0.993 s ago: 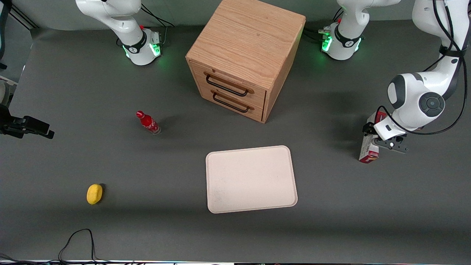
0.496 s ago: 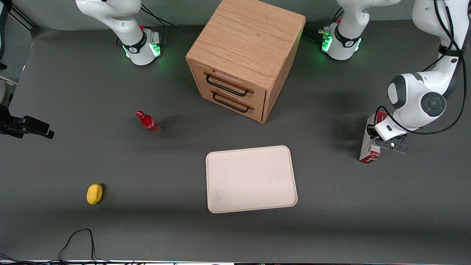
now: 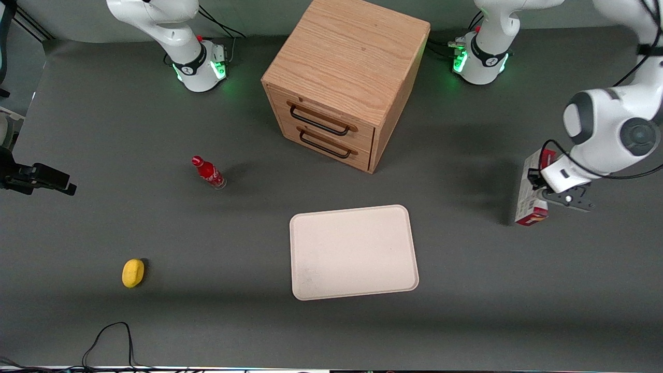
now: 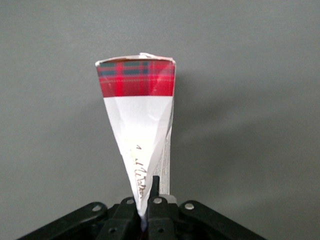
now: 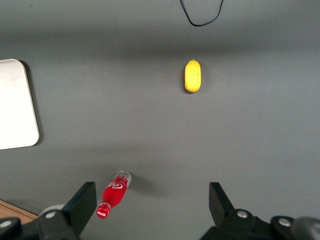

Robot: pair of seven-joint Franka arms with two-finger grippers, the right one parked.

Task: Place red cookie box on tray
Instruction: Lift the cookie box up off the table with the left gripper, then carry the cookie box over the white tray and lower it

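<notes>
The red cookie box point(image 3: 529, 192) hangs roughly level, with a red end toward the front edge, at the working arm's end of the table, well apart from the tray point(image 3: 354, 252). My left gripper point(image 3: 543, 192) is shut on the box's upper part. In the left wrist view the fingers point(image 4: 156, 192) pinch the white panel, and the box point(image 4: 137, 115) runs up the picture to its red plaid end over bare grey table. The cream-white tray lies flat in front of the drawer cabinet, with nothing on it; its corner point(image 5: 15, 105) also shows in the right wrist view.
A wooden two-drawer cabinet point(image 3: 344, 83) stands farther from the front camera than the tray. A small red bottle point(image 3: 208, 172) and a yellow fruit point(image 3: 133, 273) lie toward the parked arm's end. A black cable point(image 3: 106, 336) loops near the front edge.
My gripper has lifted the box straight up, slightly higher. Nothing else moved.
</notes>
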